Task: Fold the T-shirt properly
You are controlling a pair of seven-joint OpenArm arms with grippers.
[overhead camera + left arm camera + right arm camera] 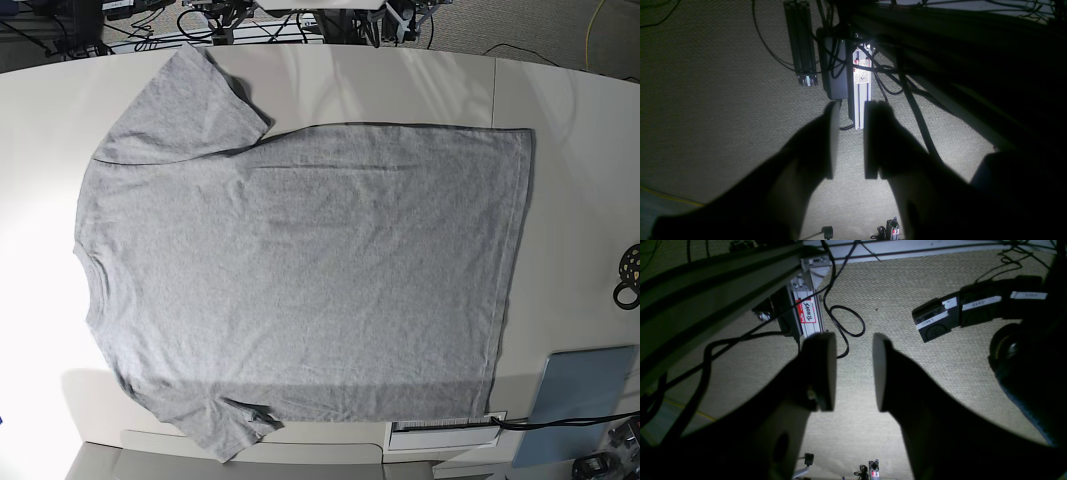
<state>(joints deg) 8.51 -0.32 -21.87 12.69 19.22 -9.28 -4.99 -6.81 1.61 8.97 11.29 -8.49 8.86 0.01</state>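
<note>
The T-shirt point(300, 270) lies spread flat on the white table point(560, 110) in the base view. Its plain heather-grey side faces up, with the neck at the left and the hem at the right. One sleeve points to the far left corner and the other to the near left edge. Neither gripper shows in the base view. In the left wrist view my left gripper point(853, 105) hangs over carpeted floor, open with nothing between its fingers. In the right wrist view my right gripper point(851, 340) is likewise open and empty above the floor, away from the T-shirt.
A grey-blue flat pad point(585, 390) lies at the table's near right corner. A black ring-shaped object point(630, 272) sits at the right edge. Below the wrist cameras are an aluminium frame leg point(860, 96), loose black cables point(843, 320) and labelled black boxes point(957, 311) on the carpet.
</note>
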